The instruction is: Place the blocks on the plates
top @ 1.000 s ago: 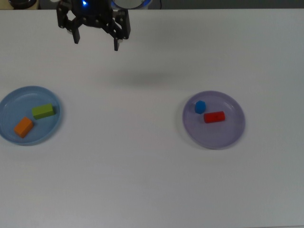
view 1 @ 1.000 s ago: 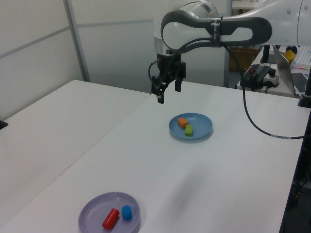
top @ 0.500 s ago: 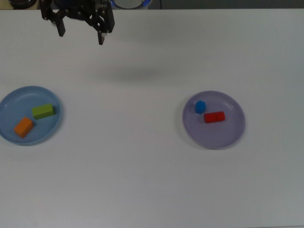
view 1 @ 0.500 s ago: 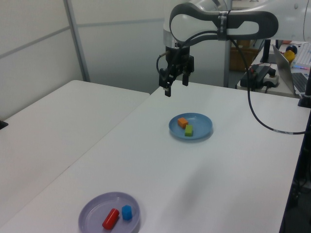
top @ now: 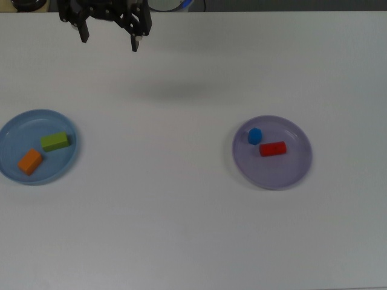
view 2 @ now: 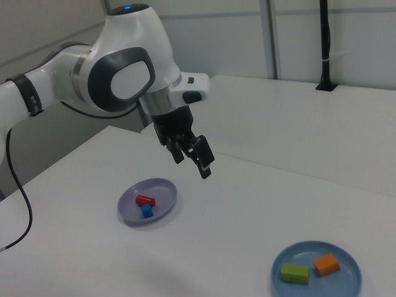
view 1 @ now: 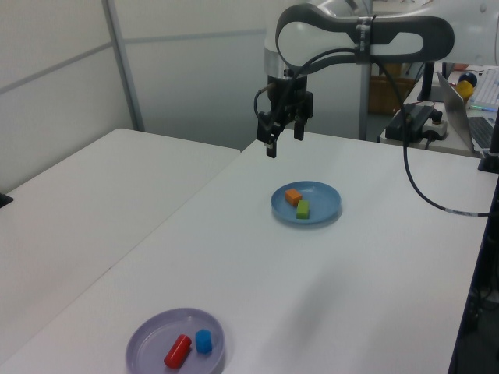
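Note:
The light blue plate (top: 12,130) lies at the top view's left and holds the green block (top: 55,141) and the orange block (top: 30,161). On the lavender plate (top: 284,172), at the top view's right, rest the small blue block (top: 254,136) and the red block (top: 273,148). My gripper (top: 110,41) hangs open and empty high over the table's far edge, well clear of both plates. In the left view the gripper (view 1: 282,144) is above and behind the blue plate (view 1: 323,201). In the right view the gripper (view 2: 190,162) hovers above and to the right of the lavender plate (view 2: 164,192).
A second white table (view 1: 93,195) adjoins on the left view's left. A laptop (view 1: 460,109) and other gear stand behind the arm at the left view's right. A black cable (view 1: 421,187) loops from the arm. A black pole (view 2: 325,43) stands on the far table in the right view.
The open gripper has moved toward the top view's left and top edge, then shifted slightly right. Blocks and plates have not moved.

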`<action>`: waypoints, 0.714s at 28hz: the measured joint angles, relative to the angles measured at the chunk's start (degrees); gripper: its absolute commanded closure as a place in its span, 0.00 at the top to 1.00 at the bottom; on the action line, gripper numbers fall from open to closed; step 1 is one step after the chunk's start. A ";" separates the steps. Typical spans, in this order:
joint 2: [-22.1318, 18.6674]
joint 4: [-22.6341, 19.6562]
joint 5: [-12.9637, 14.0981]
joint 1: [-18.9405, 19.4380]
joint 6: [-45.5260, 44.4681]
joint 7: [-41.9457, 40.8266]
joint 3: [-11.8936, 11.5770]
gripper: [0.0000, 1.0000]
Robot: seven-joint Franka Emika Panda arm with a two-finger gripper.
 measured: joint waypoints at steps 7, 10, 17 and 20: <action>-0.87 -0.70 0.00 -0.51 0.00 0.01 0.00 1.00; -1.00 -0.91 0.00 -0.51 -0.01 0.06 0.01 1.00; -1.07 -1.08 0.00 -0.51 -0.02 0.07 0.02 1.00; -1.07 -1.11 0.00 -0.51 -0.02 0.07 0.02 1.00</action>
